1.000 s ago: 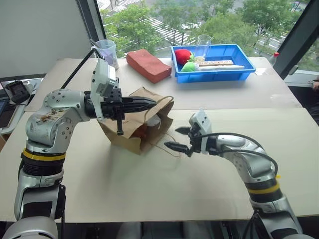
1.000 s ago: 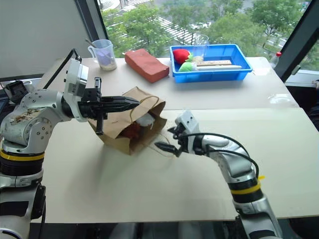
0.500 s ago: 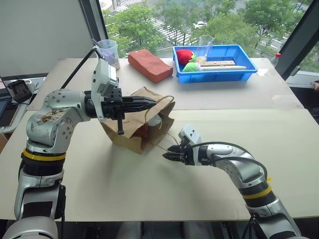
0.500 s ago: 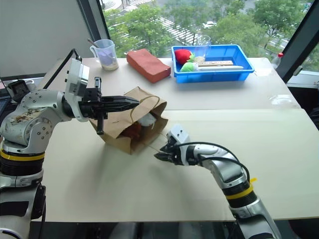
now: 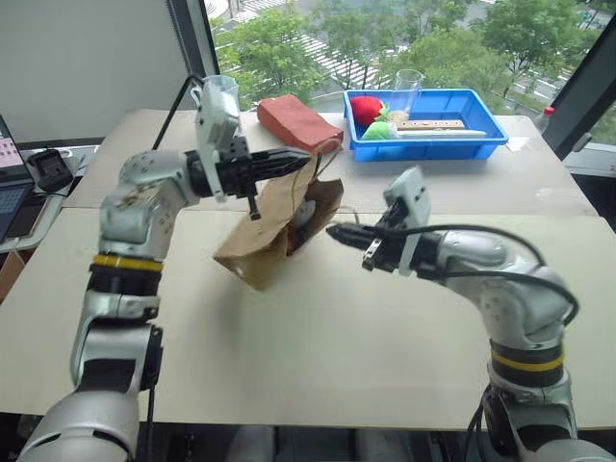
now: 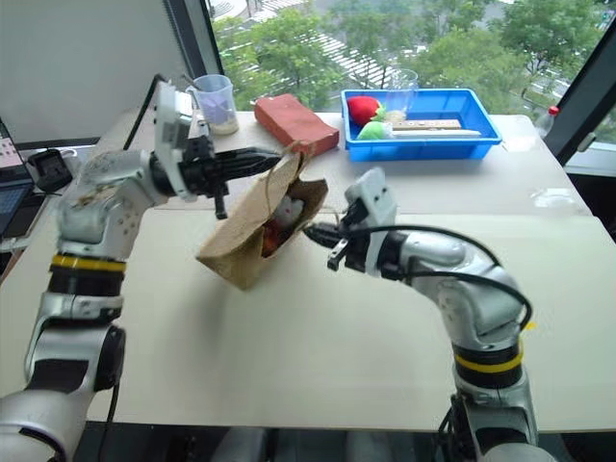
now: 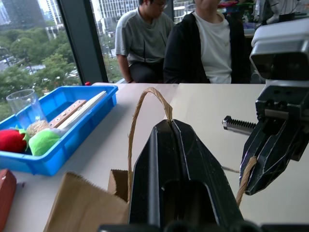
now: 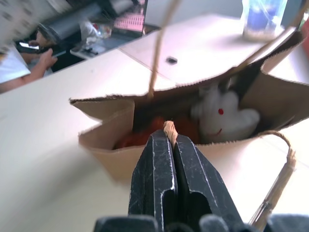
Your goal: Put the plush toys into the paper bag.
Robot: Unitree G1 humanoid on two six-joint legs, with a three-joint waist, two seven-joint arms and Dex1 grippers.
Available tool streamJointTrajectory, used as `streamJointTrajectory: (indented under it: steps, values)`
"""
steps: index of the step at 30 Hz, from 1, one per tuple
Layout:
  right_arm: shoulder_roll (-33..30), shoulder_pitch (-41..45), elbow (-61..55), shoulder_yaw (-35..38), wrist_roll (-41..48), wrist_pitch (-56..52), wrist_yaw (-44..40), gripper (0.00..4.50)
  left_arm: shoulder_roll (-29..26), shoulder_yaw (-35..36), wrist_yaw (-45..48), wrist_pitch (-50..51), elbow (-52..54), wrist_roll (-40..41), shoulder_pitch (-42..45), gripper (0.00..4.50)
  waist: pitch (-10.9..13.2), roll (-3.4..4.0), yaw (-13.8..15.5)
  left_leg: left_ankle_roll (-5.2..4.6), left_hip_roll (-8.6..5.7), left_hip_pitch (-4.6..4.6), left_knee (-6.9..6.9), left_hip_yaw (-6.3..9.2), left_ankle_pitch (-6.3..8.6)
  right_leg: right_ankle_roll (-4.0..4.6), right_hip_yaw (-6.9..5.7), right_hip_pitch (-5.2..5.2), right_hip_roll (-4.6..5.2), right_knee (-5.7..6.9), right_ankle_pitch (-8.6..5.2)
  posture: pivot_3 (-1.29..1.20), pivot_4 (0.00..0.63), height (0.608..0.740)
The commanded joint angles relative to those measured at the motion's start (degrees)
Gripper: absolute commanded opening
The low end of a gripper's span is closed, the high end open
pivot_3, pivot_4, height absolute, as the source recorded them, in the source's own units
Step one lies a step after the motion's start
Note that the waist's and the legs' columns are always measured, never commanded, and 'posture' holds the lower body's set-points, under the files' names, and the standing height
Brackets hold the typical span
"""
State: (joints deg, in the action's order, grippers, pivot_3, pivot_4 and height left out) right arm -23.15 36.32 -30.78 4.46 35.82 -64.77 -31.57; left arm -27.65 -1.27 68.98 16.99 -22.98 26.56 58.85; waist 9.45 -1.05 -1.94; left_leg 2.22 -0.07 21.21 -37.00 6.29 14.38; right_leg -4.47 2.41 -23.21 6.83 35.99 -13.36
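Note:
The brown paper bag [image 5: 258,243] hangs tilted over the table, mouth toward my right arm, with its lower corner near the tabletop. My left gripper [image 5: 310,152] is shut on one tan loop handle [image 7: 135,126] at the bag's upper edge. My right gripper [image 5: 334,232] is shut on the other handle [image 8: 168,127] at the mouth's near side. Inside the bag lie the plush toys: the white one [image 8: 223,114] and, deeper in shadow, an orange-red one [image 8: 159,127].
At the table's back stand a reddish-brown block [image 5: 299,121], a blue tray [image 5: 478,147] with red and green soft toys [image 5: 367,110], a clear glass [image 5: 408,86] and a measuring cup [image 5: 222,95]. Two people [image 7: 145,43] sit beyond the table.
My right gripper has shut on the bag's lower handle and risen with it. The left hand has pushed forward. The bag has come up off the table and tilted. The camera has shifted.

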Motion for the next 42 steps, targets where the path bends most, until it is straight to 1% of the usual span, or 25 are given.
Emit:
streamJointTrajectory:
  steps: [1,3,6,9,12,15,19,25,28,32,33,35,36,37,39,40,42]
  values:
    - [1.42,3.98,-5.69,3.96,5.23,-4.95,4.54,0.03,2.05,0.25,3.30,-5.76,-9.46,-2.17,6.26,0.00,0.00,0.00,-0.26,0.00,0.00,0.02,0.02,0.00,0.00,0.00,0.00,-0.01,0.00,0.00,0.00,0.00,0.150,0.740]
    - [2.55,5.29,-6.81,4.40,6.93,-6.94,6.66,0.03,3.16,0.30,5.10,-7.77,-13.94,-3.17,8.69,0.00,0.00,0.00,-0.51,-0.03,0.00,0.05,0.02,0.00,0.01,0.00,-0.01,-0.02,0.00,0.01,0.00,0.00,0.150,0.740]
    - [5.25,5.81,-6.86,3.08,7.64,-7.74,9.94,0.03,4.36,0.19,7.67,-9.87,-18.48,-4.47,11.03,0.00,0.00,0.00,-0.89,-0.10,0.00,0.05,0.02,0.00,0.06,0.00,-0.01,-0.04,0.00,0.02,0.00,0.00,0.150,0.740]
    - [7.16,5.20,-5.28,0.57,6.07,-6.24,11.87,0.03,4.90,0.34,9.29,-10.90,-20.87,-5.59,12.07,0.00,0.00,0.01,-1.08,-0.12,0.00,0.04,0.03,0.00,0.07,0.00,-0.01,-0.06,0.00,0.06,0.00,0.00,0.150,0.740]
    - [7.68,4.90,-1.22,-3.11,2.09,-2.21,12.99,0.03,4.73,-0.11,10.91,-10.76,-21.47,-6.80,11.93,0.00,0.00,0.00,-1.41,-0.12,0.00,0.04,0.01,0.00,0.07,0.00,0.00,-0.06,0.00,0.08,0.00,0.00,0.150,0.740]
    - [6.71,4.64,1.93,-6.45,-0.96,1.48,12.10,0.03,3.40,-0.67,13.21,-8.24,-16.86,-6.80,9.11,0.00,0.00,0.01,-1.49,-0.12,0.00,0.05,0.01,0.00,0.06,-0.01,0.00,-0.06,0.00,0.09,0.00,0.00,0.150,0.740]
    - [6.23,4.32,4.56,-9.26,-3.09,5.16,10.40,0.03,-0.74,-0.80,14.06,-1.81,-4.31,-5.43,2.14,0.00,0.00,0.01,-2.24,-0.13,0.01,0.04,0.05,0.01,0.07,-0.01,0.00,-0.12,0.00,0.12,0.00,0.00,0.150,0.740]
    - [6.18,4.85,9.58,-12.46,-6.31,11.03,7.37,0.03,-5.48,3.61,6.46,6.62,12.70,-2.30,-7.10,0.00,0.00,0.02,-2.20,-0.12,0.02,0.08,0.06,0.02,0.07,-0.01,0.02,-0.25,0.00,0.20,0.00,0.00,0.150,0.740]
    - [5.84,5.29,11.18,-13.09,-7.01,12.55,5.67,0.00,-8.12,7.83,1.01,12.36,21.88,0.89,-11.68,0.88,0.00,0.02,-2.12,-0.12,0.02,0.07,0.04,0.02,0.07,-0.01,0.03,-0.24,0.00,0.19,0.00,0.00,0.150,0.740]
    - [5.33,5.51,12.12,-13.35,-7.69,13.58,3.72,0.00,-11.43,13.53,-5.89,19.97,33.22,5.83,-18.05,2.76,0.00,0.02,-2.10,-0.12,0.02,0.07,0.06,0.03,0.07,-0.01,0.02,-0.25,0.00,0.19,0.00,0.00,0.150,0.740]
    - [5.29,5.78,12.49,-13.32,-7.85,13.79,3.29,0.00,-12.49,15.40,-7.49,22.33,36.04,7.61,-20.04,3.31,0.00,0.02,-2.10,-0.12,0.03,0.07,0.06,0.03,0.07,-0.01,0.03,-0.25,0.00,0.18,0.00,0.00,0.150,0.740]
    - [5.19,6.29,13.19,-13.24,-8.09,14.16,2.55,0.00,-14.28,18.59,-10.03,25.49,40.35,10.02,-24.03,4.19,0.01,0.03,-2.09,-0.12,0.03,0.07,0.07,0.03,0.07,-0.01,0.02,-0.25,0.00,0.17,0.00,0.00,0.150,0.740]
    - [5.13,6.45,13.49,-13.18,-8.20,14.32,2.22,0.00,-14.90,19.48,-11.06,26.32,41.71,10.81,-25.48,4.44,0.01,0.03,-2.09,-0.12,0.03,0.07,0.07,0.03,0.07,-0.01,0.03,-0.25,0.00,0.18,0.00,0.00,0.150,0.740]
    - [5.08,6.69,13.85,-13.14,-8.34,14.50,1.91,0.00,-15.59,20.50,-11.66,26.76,43.11,11.22,-27.95,4.44,0.01,0.03,-2.07,-0.12,0.02,0.07,0.07,0.02,0.07,-0.01,0.03,-0.25,0.00,0.19,0.00,0.00,0.150,0.740]
    - [4.97,7.66,15.22,-12.99,-8.66,14.95,1.19,0.00,-15.85,22.08,-12.18,26.86,48.31,11.62,-38.19,4.44,-0.01,0.07,-2.22,-0.12,0.03,0.06,0.07,0.02,0.07,0.00,0.03,-0.25,0.00,0.17,0.00,0.00,0.150,0.740]
    - [4.91,8.03,15.82,-12.99,-8.85,15.25,0.84,0.00,-15.64,21.45,-12.59,24.65,49.39,9.92,-41.83,4.44,-0.01,0.06,-2.13,-0.12,0.03,-0.02,0.11,-0.04,0.07,0.00,0.08,-0.23,0.00,0.15,0.00,0.00,0.150,0.740]
    - [4.91,8.60,16.76,-13.00,-9.11,15.69,0.38,0.00,-13.86,19.65,-14.58,21.43,49.89,8.19,-45.06,4.44,0.00,0.06,-1.93,-0.13,0.04,-0.03,0.13,-0.04,0.08,0.00,0.07,-0.25,0.01,0.13,0.00,0.00,0.150,0.740]
